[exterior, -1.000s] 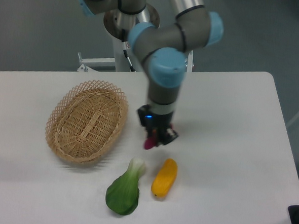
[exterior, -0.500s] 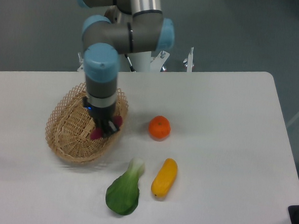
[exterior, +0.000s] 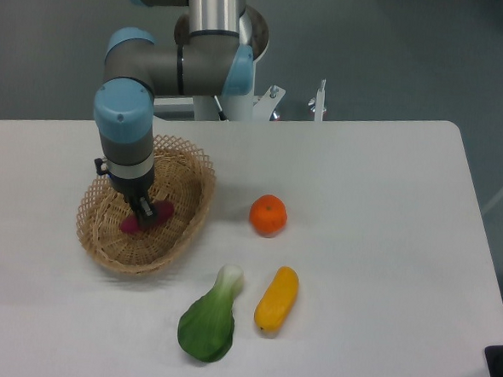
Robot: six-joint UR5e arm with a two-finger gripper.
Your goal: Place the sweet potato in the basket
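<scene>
Camera view: gripper (exterior: 144, 209) clamps the sweet potato (exterior: 133, 223) inside the basket (exterior: 193, 164).

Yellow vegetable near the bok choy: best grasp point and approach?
Grip the yellow vegetable at its mid-length, coming straight down, with the gripper closing across its narrow width. It lies flat on the table, long axis tilted upper-right to lower-left, and the gap to the bok choy looks wide enough for a finger.

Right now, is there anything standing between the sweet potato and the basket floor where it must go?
Nothing visible does. The sweet potato, at the gripper, is already low inside the basket, which looks otherwise empty.
</scene>
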